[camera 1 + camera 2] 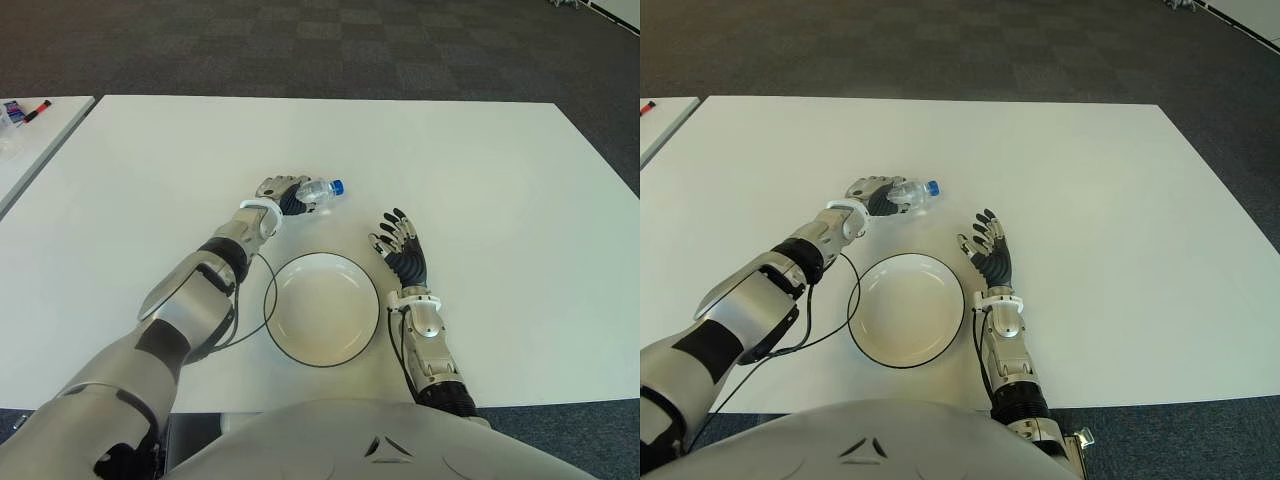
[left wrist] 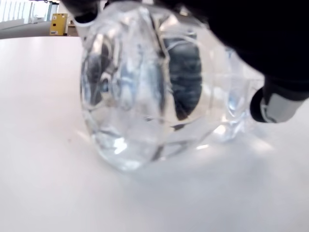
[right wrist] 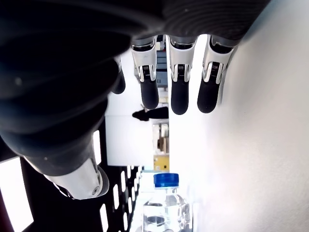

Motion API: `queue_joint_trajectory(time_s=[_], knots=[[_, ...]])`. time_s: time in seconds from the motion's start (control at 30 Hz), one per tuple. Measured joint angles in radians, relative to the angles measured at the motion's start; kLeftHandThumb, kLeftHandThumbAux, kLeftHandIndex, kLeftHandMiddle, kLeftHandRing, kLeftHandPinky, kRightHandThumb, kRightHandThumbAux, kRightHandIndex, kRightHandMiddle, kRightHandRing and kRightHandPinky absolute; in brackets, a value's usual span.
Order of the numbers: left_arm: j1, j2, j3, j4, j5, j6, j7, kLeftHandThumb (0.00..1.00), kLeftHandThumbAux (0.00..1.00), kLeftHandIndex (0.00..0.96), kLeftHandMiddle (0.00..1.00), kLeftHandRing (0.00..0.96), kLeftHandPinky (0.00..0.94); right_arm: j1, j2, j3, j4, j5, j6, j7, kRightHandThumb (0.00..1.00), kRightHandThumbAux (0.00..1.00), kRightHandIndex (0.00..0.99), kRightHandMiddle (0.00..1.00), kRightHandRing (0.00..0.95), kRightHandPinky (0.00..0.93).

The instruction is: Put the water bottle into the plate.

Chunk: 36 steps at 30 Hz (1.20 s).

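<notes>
A small clear water bottle (image 1: pixel 316 192) with a blue cap lies on its side on the white table (image 1: pixel 480 170), just beyond the plate. My left hand (image 1: pixel 281 194) is curled around its body; the left wrist view shows the bottle (image 2: pixel 140 92) close up, touching the tabletop with dark fingers (image 2: pixel 186 77) behind it. The white plate with a dark rim (image 1: pixel 321 306) sits near the front edge, with nothing in it. My right hand (image 1: pixel 402 243) shows to the right of the plate, fingers (image 3: pixel 179 87) spread and holding nothing. The bottle's cap (image 3: pixel 166 180) appears in the right wrist view.
A second white table (image 1: pixel 40 130) stands at the far left with small items on it. A thin black cable (image 1: pixel 250 320) loops from my left arm beside the plate. Dark carpet lies beyond the table.
</notes>
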Motion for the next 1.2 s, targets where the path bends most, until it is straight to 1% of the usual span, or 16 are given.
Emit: queue_joint_trajectory(time_s=[0.43,0.7,0.73,0.77,0.8,0.87,1.0,1.2], knots=[[0.024,0.004,0.001,-0.006,0.000,-0.019,0.061,0.949,0.654,0.376,0.498,0.531,0.811,-0.003,0.000,0.000,0.011,0.013,-0.016,0.003,0.494,0.745,0.083,0.163,0.171,0.228],[0.030,0.010,0.002,-0.006,0.001,-0.038,0.073,0.950,0.652,0.379,0.503,0.535,0.828,-0.005,0.000,0.000,0.016,0.015,-0.023,0.003,0.486,0.736,0.079,0.158,0.169,0.223],[0.031,0.011,0.002,-0.006,0.001,-0.040,0.076,0.931,0.655,0.383,0.511,0.595,0.832,-0.005,0.000,0.000,0.016,0.016,-0.023,0.003,0.486,0.735,0.079,0.159,0.169,0.224],[0.032,0.011,0.002,-0.006,0.001,-0.042,0.079,0.903,0.660,0.389,0.521,0.685,0.838,-0.005,0.000,0.000,0.016,0.016,-0.023,0.003,0.484,0.735,0.080,0.160,0.169,0.224],[0.033,0.011,0.002,-0.006,0.001,-0.044,0.082,0.886,0.662,0.393,0.528,0.742,0.842,-0.006,0.000,0.000,0.017,0.016,-0.023,0.003,0.483,0.735,0.080,0.160,0.170,0.225],[0.034,0.011,0.003,-0.005,0.001,-0.049,0.085,0.871,0.665,0.396,0.534,0.792,0.845,-0.007,0.000,0.000,0.017,0.016,-0.023,0.003,0.482,0.735,0.082,0.162,0.171,0.227],[0.035,0.011,0.003,-0.003,0.001,-0.052,0.091,0.858,0.667,0.400,0.541,0.835,0.846,-0.009,0.000,-0.001,0.019,0.015,-0.024,0.003,0.489,0.738,0.085,0.164,0.173,0.230],[0.037,0.011,0.003,-0.001,0.001,-0.054,0.101,0.855,0.667,0.401,0.541,0.839,0.816,-0.010,0.000,-0.002,0.020,0.020,-0.024,0.003,0.502,0.746,0.086,0.162,0.173,0.229]])
